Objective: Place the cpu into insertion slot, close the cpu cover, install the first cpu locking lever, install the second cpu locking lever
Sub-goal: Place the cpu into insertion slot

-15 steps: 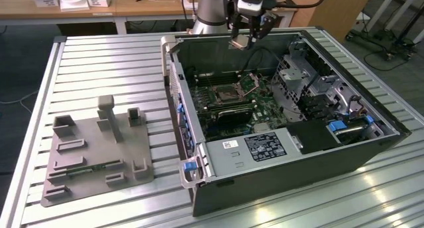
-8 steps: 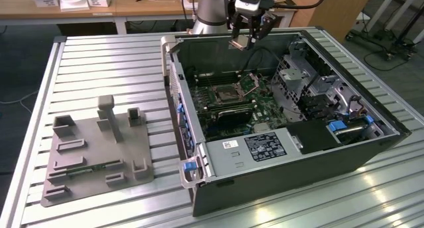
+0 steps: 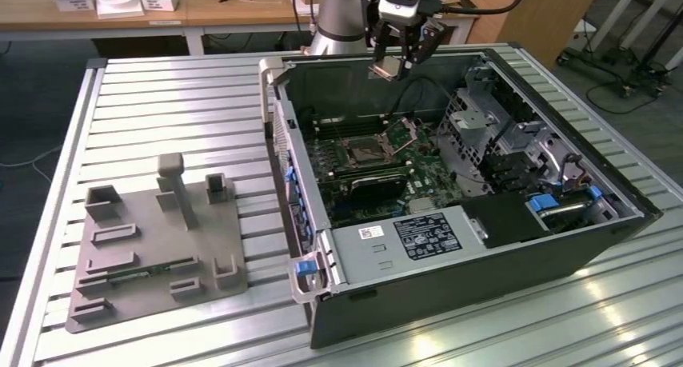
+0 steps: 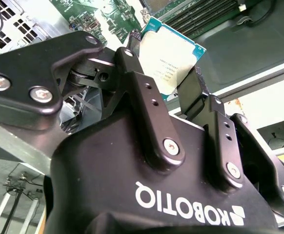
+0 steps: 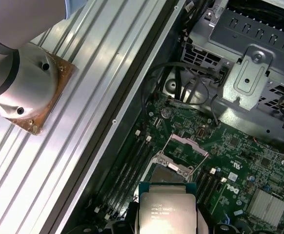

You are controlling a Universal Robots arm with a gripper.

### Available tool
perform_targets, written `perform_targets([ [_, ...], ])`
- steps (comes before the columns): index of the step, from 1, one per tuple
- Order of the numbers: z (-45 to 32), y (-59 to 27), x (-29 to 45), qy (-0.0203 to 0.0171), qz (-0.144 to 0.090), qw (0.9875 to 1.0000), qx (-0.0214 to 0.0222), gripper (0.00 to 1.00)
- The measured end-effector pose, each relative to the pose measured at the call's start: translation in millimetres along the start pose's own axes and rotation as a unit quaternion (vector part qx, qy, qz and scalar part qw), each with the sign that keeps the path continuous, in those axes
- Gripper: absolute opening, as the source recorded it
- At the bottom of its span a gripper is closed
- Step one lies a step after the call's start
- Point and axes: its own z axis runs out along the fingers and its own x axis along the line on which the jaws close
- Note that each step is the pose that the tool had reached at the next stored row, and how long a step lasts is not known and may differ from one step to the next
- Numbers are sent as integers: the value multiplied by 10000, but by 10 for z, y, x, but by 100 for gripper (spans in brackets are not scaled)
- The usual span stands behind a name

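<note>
My gripper (image 3: 395,61) hangs above the far wall of the open computer case (image 3: 597,223), shut on the cpu (image 3: 386,68). In both wrist views the cpu (image 4: 173,53) (image 5: 167,210) is a flat square chip with a silver top and green edge, pinched between the black fingers (image 4: 144,92). Below it on the green board lies the insertion slot (image 3: 366,151) (image 5: 157,171), with the cpu cover (image 3: 404,132) (image 5: 185,148) tilted up and open beside it. In the first wrist view the held cpu hides part of the slot.
The case lies open on a slatted metal table (image 3: 171,103). A grey box with a white label (image 3: 427,235) and a metal drive cage (image 3: 501,135) (image 5: 249,73) flank the board. A grey fixture plate (image 3: 149,247) sits at the exterior view's left. The arm's base (image 5: 25,83) stands beside the case.
</note>
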Motion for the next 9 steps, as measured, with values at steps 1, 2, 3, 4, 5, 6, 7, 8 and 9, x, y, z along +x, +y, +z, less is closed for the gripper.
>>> perform_targets([
  [1,0,0,0,0,0,10000,0,54],
  [2,0,0,0,0,0,10000,0,54],
  [3,0,0,0,0,1,10000,0,54],
  [4,0,0,0,-1,6,10000,0,54],
  [5,0,0,0,-2,20,10000,0,54],
  [6,0,0,0,-5,53,10000,-1,54],
  [7,1,0,0,-9,104,9999,-2,54],
  [8,2,0,0,-14,164,9999,-4,54],
  [9,2,0,0,-20,227,9997,-4,54],
])
